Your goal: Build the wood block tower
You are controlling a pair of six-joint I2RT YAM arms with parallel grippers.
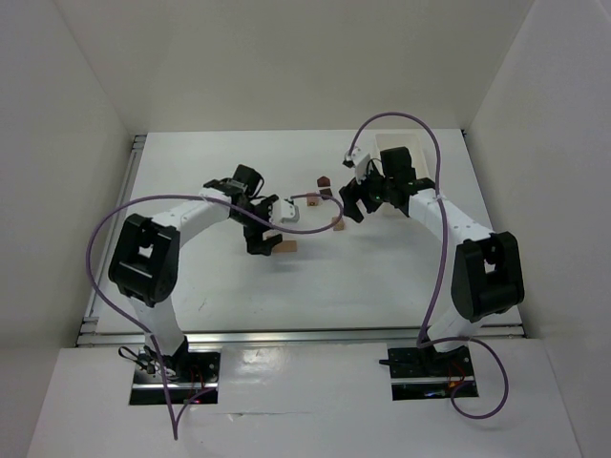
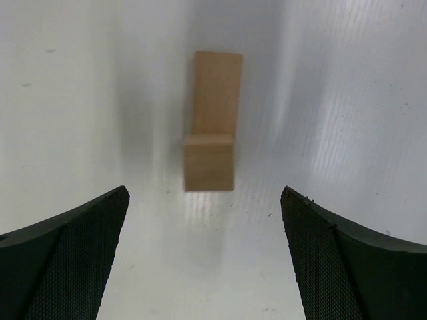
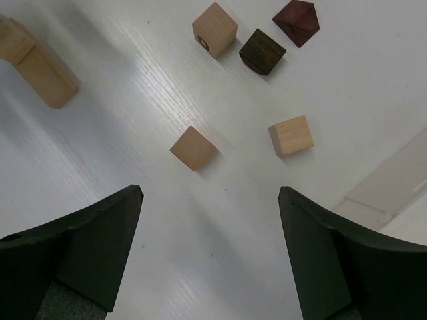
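Bright, even overhead light, soft shadows, glare on white table (image 1: 382, 277).

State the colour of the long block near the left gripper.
Pale beige wooden block; left wrist view.

Pale block (image 2: 212, 143) of smooth matt wood lies on a white, faintly glossy table (image 2: 347, 80). Left gripper (image 2: 204, 207) fingers (image 2: 67, 260) are matt black, mesh-textured. At one o'clock from the right wrist, a dark brown block (image 3: 262, 51) shows grain.

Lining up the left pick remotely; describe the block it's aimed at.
Follow the left arm to the left gripper. Just ahead of its open fingers lies the pale wood block, with a small cube on its near end. It is long, unlike the small cubes by the right gripper.
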